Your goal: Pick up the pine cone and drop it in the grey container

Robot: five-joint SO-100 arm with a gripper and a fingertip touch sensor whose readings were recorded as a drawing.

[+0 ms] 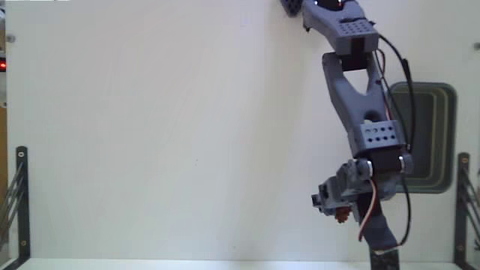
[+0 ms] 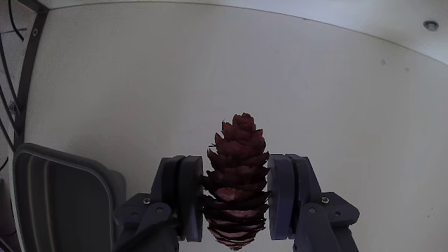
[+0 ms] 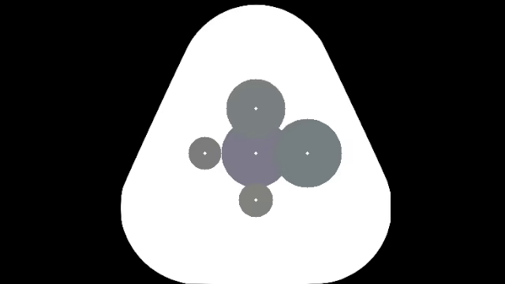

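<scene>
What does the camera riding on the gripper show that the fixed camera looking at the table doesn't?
Only the wrist view shows the reddish-brown scaly pine cone whole, clamped between both dark fingers of the gripper. Only the fixed view shows the grey jointed arm and its cables. Both share the white table and the blue-grey plastic tub, partly hidden in each.

Plain white tabletop [image 1: 150, 135], evenly lit; black metal brackets [image 1: 16, 199] at edges.

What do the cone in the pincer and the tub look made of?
Reddish-brown scaly pine cone: natural woody material, matt, shown by its layered, overlapping scales. Blue-grey rounded rectangular tub: probably moulded plastic, smooth with a slight sheen, judging by its thick rounded rim.
</scene>
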